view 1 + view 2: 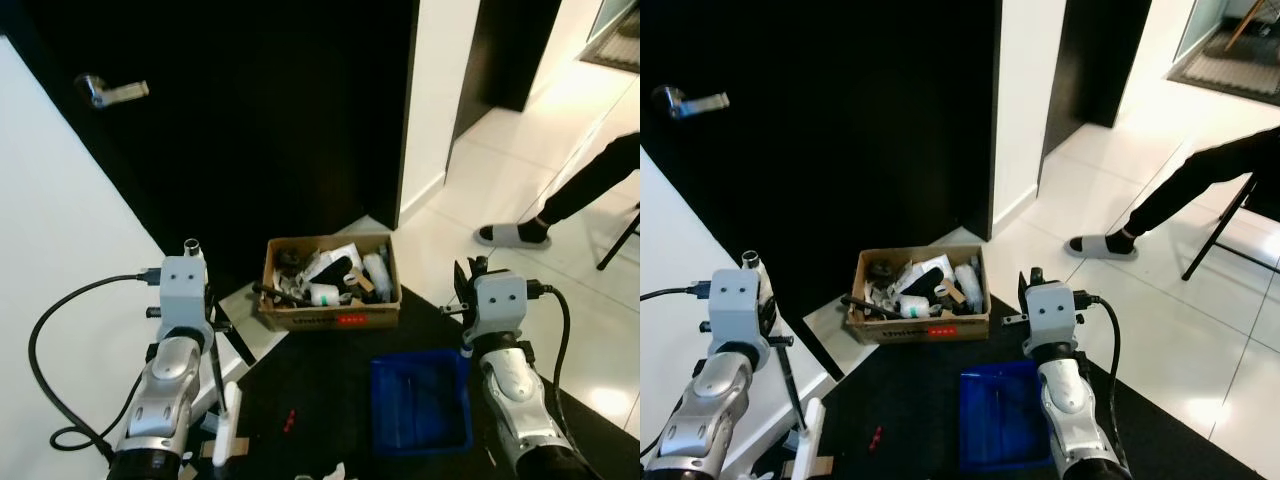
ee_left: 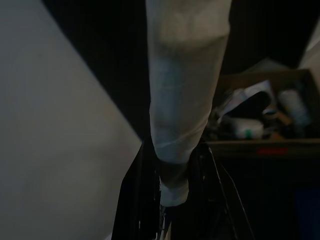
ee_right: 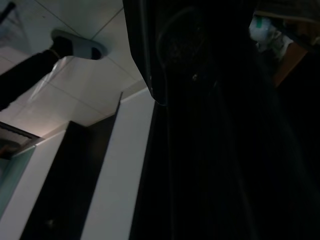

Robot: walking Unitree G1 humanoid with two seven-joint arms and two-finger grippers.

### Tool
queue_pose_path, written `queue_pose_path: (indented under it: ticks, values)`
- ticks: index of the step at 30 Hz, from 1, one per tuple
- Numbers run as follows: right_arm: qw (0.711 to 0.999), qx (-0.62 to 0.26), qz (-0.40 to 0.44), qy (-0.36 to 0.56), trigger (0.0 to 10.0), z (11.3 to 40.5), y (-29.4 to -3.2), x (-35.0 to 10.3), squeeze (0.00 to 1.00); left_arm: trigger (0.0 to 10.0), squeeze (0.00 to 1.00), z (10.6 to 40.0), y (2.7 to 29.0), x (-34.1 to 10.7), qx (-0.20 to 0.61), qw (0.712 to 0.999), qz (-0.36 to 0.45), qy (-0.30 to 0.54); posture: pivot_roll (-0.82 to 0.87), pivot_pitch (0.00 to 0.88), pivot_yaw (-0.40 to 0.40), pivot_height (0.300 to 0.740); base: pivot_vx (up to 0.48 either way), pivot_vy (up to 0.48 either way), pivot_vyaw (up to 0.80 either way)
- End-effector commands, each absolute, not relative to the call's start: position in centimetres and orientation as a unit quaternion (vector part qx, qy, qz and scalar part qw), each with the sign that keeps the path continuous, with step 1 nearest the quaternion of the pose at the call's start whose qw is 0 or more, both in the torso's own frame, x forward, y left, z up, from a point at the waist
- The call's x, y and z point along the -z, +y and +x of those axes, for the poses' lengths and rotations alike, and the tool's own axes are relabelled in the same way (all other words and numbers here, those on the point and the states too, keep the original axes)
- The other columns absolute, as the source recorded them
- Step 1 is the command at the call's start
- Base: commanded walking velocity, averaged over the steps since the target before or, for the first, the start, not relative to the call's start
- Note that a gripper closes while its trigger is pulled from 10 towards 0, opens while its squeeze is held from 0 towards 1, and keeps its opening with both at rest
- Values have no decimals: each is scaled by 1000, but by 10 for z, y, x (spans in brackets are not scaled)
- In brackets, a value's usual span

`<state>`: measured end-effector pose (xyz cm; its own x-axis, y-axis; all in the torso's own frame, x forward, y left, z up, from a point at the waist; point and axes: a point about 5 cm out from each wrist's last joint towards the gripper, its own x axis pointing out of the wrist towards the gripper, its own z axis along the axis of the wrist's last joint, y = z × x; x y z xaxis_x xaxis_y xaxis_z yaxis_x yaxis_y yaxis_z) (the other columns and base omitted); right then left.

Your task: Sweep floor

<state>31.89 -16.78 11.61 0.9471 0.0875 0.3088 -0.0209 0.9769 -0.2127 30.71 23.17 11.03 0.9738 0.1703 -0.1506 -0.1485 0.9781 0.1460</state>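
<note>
— What is held by the left gripper (image 2: 172, 165)?

— A smooth, pale, rounded brush handle (image 2: 185, 90) is clamped between its two black fingers; in the left eye view the brush's white head (image 1: 230, 425) is seen low beside the silver left arm, with a thin black rod just next to it.

— And the right gripper (image 1: 468, 285)?

— It is raised at the end of the ribbed silver right arm, near a corner of the box. Whether its fingers are parted or closed cannot be told — the right wrist view is too dark.

— What is found beyond the arms?

— A blue plastic dustpan (image 1: 420, 405), rectangular and glossy, is laid on the black mat (image 1: 320, 390) just beside the right arm. A small red scrap (image 1: 290, 417) is seen on the mat between brush head and dustpan. Further out, an open cardboard box (image 1: 330, 318) is packed with mixed rubbish — white bottles, dark pieces. Behind it stands a matte black door (image 1: 250, 120) with a metal lever handle (image 1: 112, 92). On the shiny white tile floor (image 1: 500, 170), a person's sandalled foot (image 1: 512, 234) and dark trouser leg are shown.
</note>
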Motion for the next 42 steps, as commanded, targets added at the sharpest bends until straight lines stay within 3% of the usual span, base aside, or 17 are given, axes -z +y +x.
queue_pose_path:
  ticks: [1, 4, 14, 27, 31, 35, 40, 42]
  values:
    - [978, -35, -106, -175, 10000, 320, -163, -121, 0, 10000, 0, 306, 246, -114, -103, 988, 86, 73, 70, 278, 132, 740, 0, 0, 0]
    - [979, -25, -90, -179, 10000, 329, -160, -126, 0, 10000, 0, 314, 259, -122, -128, 986, 89, 59, 91, 322, 135, 740, 0, 0, 0]
    - [980, -23, -53, -188, 10000, 340, -155, -140, 0, 10000, 0, 317, 291, -123, -195, 976, 82, 43, 70, 340, 103, 740, 0, 0, 0]
    - [975, -28, -79, -205, 10000, 338, -174, -150, 0, 10000, 0, 280, 327, -77, -268, 959, 38, 83, -28, 355, 42, 740, 0, 0, 0]
    - [974, -31, -83, -207, 10000, 338, -177, -153, 0, 10000, 0, 266, 328, -61, -269, 958, 36, 98, -32, 352, 32, 740, 0, 0, 0]
    - [974, -34, -84, -206, 10000, 339, -176, -153, 0, 10000, 12, 257, 315, -47, -251, 962, -19, 103, -21, 345, 23, 740, 0, 0, 0]
    - [975, -41, -81, -204, 10000, 340, -171, -152, 0, 10000, 8, 264, 290, -49, -201, 971, -100, 81, -17, 343, 23, 740, 0, 0, 0]
    - [975, -46, -77, -202, 10000, 341, -167, -151, 0, 10000, 16, 275, 261, -62, -119, 982, -141, 50, 2, 337, 27, 740, 0, 0, 0]
